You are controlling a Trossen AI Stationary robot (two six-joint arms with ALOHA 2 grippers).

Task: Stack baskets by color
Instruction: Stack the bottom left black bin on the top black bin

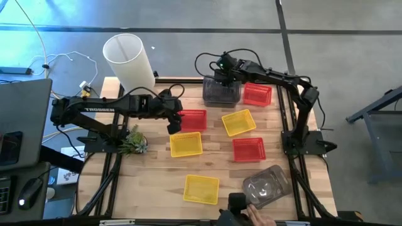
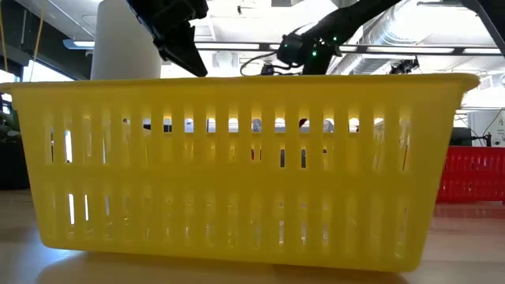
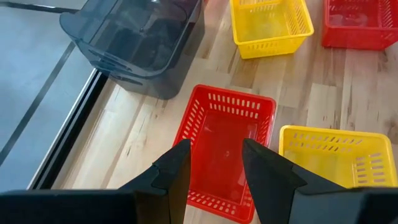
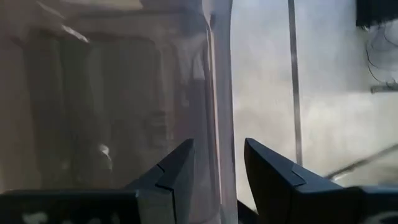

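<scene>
1. Two hands at work: left hand (image 3: 214, 171) hangs released right over a red basket (image 3: 225, 146); its fingers bracket the middle, and the basket's long axis runs along their line of reach.
2. Right hand (image 4: 214, 168) at the desk's (image 1: 157, 169) far edge, fingers either side of the grey basket's (image 1: 221, 91) wall; can't tell if it's pinched yet.
3. Other baskets: red (image 1: 257, 94) beside the grey one, yellow (image 1: 239, 122) mid-desk.
4. Baskets are thin slotted plastic; the grey one is smoky, see-through.

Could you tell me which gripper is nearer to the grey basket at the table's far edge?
The right gripper is nearer, directly over the grey basket. The left gripper hovers above a red basket, well short of it.
</scene>
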